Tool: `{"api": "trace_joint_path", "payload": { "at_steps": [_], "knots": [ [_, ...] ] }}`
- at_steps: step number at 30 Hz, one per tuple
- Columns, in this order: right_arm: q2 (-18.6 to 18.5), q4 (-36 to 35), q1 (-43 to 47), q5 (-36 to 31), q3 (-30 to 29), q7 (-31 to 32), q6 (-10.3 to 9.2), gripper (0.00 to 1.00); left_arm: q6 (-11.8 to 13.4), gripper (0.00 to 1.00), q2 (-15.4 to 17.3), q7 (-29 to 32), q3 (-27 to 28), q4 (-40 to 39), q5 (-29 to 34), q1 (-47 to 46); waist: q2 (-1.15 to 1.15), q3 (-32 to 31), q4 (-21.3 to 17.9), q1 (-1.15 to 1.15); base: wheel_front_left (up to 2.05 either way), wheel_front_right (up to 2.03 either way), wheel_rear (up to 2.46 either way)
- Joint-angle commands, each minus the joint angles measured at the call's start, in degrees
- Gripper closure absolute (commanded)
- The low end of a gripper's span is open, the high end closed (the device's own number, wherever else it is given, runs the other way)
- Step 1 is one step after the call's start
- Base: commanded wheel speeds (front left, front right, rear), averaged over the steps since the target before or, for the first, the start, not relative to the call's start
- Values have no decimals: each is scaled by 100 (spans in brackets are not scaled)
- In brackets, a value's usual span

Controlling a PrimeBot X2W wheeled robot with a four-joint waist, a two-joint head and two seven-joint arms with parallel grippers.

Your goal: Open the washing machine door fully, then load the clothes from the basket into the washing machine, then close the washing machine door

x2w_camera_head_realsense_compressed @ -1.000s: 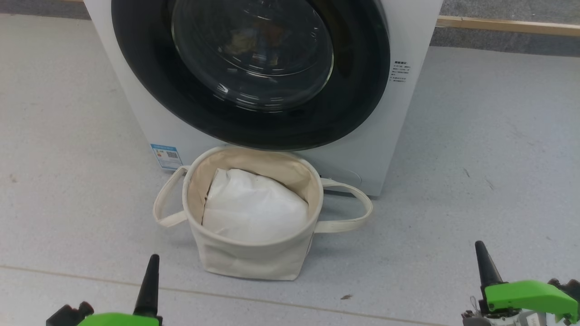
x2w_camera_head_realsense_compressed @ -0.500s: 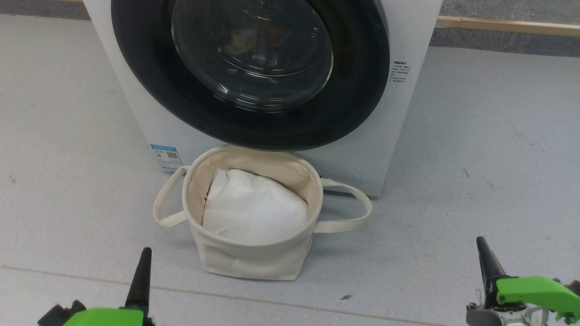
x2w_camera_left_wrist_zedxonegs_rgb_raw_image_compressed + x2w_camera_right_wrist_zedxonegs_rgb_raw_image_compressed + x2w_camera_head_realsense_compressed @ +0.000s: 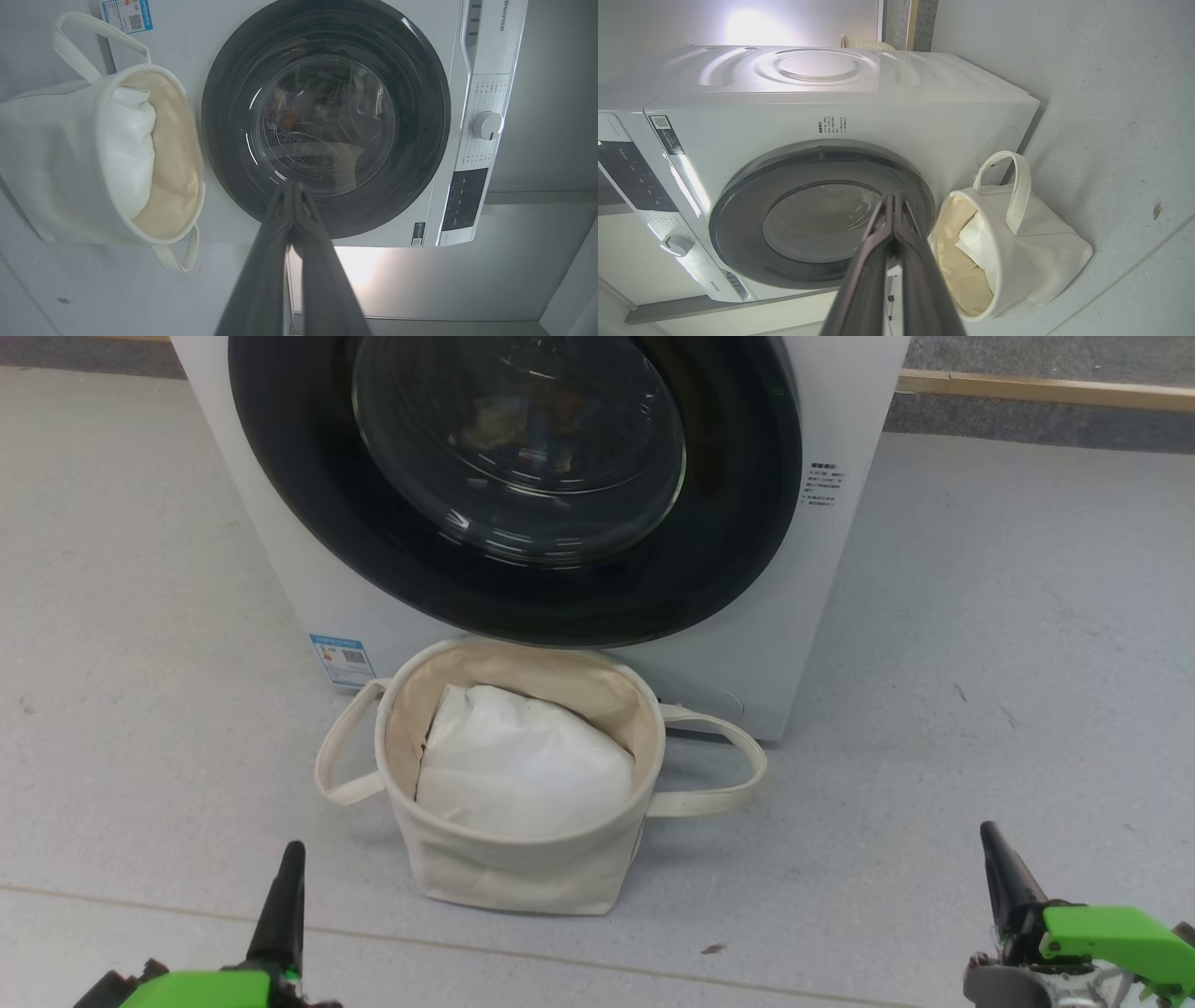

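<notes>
Hanging low at the bottom of the head view, the left gripper (image 3: 285, 905) and the right gripper (image 3: 1004, 877) point their long dark fingers up, well apart from everything. Left wrist view: both fingers pressed together to one tip, nothing between them. Right wrist view: tips touching too, nothing pinched. The big white front-loading washing machine (image 3: 822, 579) stands on the grey speckled floor (image 3: 980, 663), its large round door with the glossy black rim (image 3: 738, 523) sitting closed against the front. Behind the glass there's dim fabric (image 3: 289, 119) with a touch of orange, hard to make out. Just in front of the machine, under the door, sits the small round cream canvas basket (image 3: 523, 873), loop handles drooping either side, plain white clothes inside it.
</notes>
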Motion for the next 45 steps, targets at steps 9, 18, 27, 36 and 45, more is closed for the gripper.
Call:
{"api": "trace_joint_path", "payload": {
  "at_steps": [9, 18, 27, 36, 45],
  "knots": [
    [-114, -172, -350, 552, 28, 176, 0, 100, -85, 100, 81, 153, 316, -261, -569, -344, 0, -3, -3, 0, 0, 0, 0],
    [-102, -171, -351, 539, 12, 189, 0, 100, -85, 100, 81, 153, 316, -261, -569, -343, 0, -3, -3, 0, 0, 0, 0],
    [-92, -170, -352, 526, -3, 201, 0, 100, -85, 100, 81, 153, 316, -261, -569, -343, 0, -3, -3, 0, 0, 0, 0],
    [-84, -169, -353, 516, -15, 211, 0, 100, -85, 100, 81, 153, 316, -261, -569, -343, 0, -3, -3, 0, 0, 0, 0],
    [-75, -168, -354, 506, -27, 221, 0, 100, -85, 100, 81, 153, 316, -262, -569, -343, 0, -3, -3, 0, 0, 0, 0]
  ]
}}
